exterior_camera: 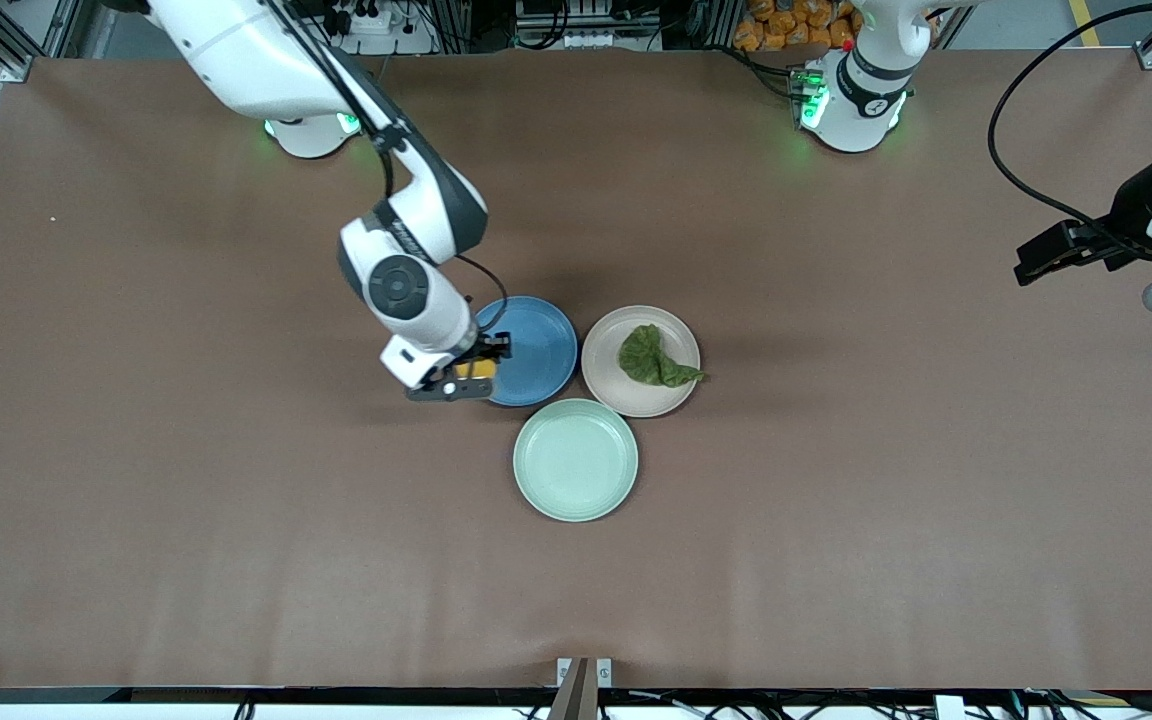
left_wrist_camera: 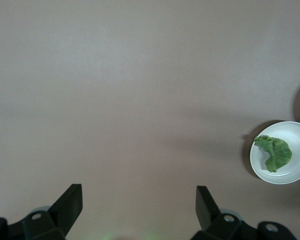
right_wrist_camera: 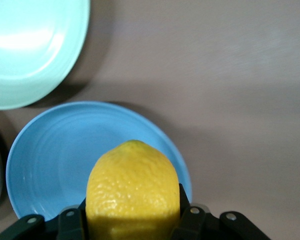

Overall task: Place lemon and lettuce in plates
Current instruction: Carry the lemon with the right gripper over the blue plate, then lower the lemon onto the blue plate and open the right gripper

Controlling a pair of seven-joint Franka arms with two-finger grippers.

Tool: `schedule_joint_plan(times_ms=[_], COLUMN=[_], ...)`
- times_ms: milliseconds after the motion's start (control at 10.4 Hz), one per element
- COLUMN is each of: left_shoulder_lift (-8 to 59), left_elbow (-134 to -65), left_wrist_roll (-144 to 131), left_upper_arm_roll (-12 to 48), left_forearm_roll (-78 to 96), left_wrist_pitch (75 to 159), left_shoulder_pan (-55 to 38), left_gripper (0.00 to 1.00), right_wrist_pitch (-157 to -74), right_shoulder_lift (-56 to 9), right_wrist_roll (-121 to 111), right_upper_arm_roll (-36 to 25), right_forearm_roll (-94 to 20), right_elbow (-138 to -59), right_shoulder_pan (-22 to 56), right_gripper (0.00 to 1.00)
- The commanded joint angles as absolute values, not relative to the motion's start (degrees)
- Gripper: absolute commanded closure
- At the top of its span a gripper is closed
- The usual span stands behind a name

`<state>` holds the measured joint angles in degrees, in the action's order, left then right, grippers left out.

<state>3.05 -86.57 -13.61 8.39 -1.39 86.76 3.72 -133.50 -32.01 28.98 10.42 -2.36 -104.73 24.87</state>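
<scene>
Brown matting covers the whole table (exterior_camera: 186,520), and wide bare stretches of it lie toward both arms' ends and along the edge nearest the front camera.

Starting at the right arm's end, the right gripper (exterior_camera: 464,378) hangs over the rim of the blue plate (exterior_camera: 536,345), on the side of that plate toward the right arm's end. Its fingers are clamped on the lemon (right_wrist_camera: 133,192), which shows as a sliver of yellow in the front view and fills the lower middle of the right wrist view, with the blue plate's open bowl spread under it.

The three plates sit in a tight cluster at the middle of the table, rims nearly touching. The blue plate holds nothing yet. Beside it, toward the left arm's end, the beige-pink plate (exterior_camera: 606,385) carries the lettuce (exterior_camera: 651,358), whose pointed tail reaches out to that plate's rim. The mint-green plate (exterior_camera: 576,460) lies nearer the front camera than the other two.

The left gripper (left_wrist_camera: 139,205) waits up over bare table at the left arm's end, its fingers spread wide with nothing between them, well apart from the plates.
</scene>
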Motion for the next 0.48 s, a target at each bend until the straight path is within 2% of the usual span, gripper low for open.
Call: schedule_joint_plan(times_ms=[0, 288, 385], left_shoulder_lift=[2.0, 1.9, 2.0], left_elbow=[-87.2, -87.2, -87.2], left_wrist_roll=[-12.2, -12.2, -12.2], left_upper_arm_roll=[8.2, 8.2, 8.2], left_forearm_roll=[-0.3, -0.3, -0.3], left_wrist_pitch=[86.4, 86.4, 86.4], left_shoulder_pan=[3.9, 3.9, 3.9], left_gripper=[0.00, 0.00, 0.00], right_wrist_pitch=[-136.8, -137.2, -137.2], right_shoulder_lift=[-35.4, -36.2, -36.3], right_wrist_roll=[30.3, 30.2, 30.2], right_upper_arm_roll=[10.0, 9.8, 9.8], right_forearm_roll=[-2.0, -1.4, -1.1], right_elbow=[-103.9, -103.9, -103.9], right_shoulder_pan=[27.8, 28.1, 28.0], right_gripper=[0.94, 0.89, 0.75])
